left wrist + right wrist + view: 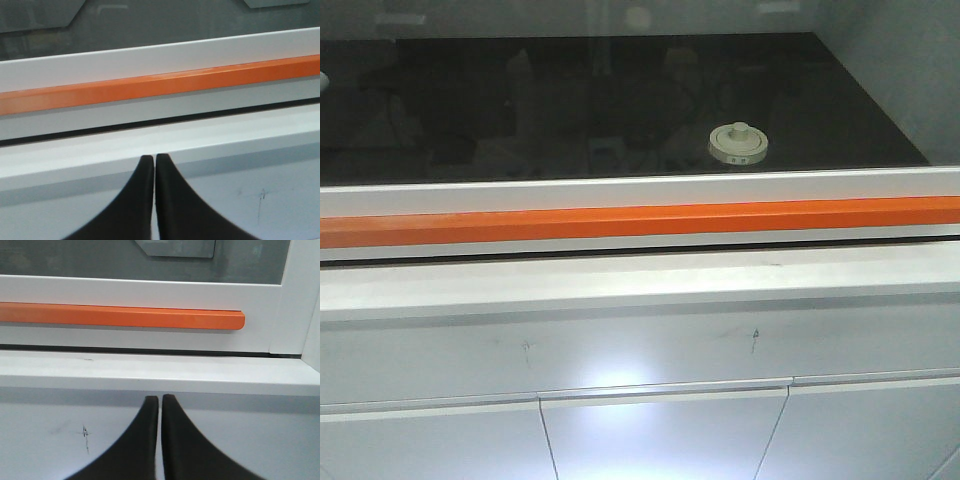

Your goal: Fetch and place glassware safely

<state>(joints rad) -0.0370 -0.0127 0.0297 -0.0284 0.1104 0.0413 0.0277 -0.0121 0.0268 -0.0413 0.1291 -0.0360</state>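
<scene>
the glass sash (640, 187) looks shut down over the black worktop (520, 110), so the step in hand is probably raising it: bring both arms up under the orange handle bar (640, 222) and lift evenly, without jolting. the low round device with a knob on top sits inside, near the worktop's front edge, right of middle. the left gripper (154, 165) and right gripper (160, 405) point at the white sill (640, 280) below the bar, fingers pressed together, empty.

The round knobbed device is off-white with small dark marks; the bench (570, 100) under it is glossy black. The bar (620, 222) is orange, its frame (620, 186) white. The white cabinet front (640, 345) bears faint dark scratches. The left claw (154, 158) and right claw (160, 399) are black.
</scene>
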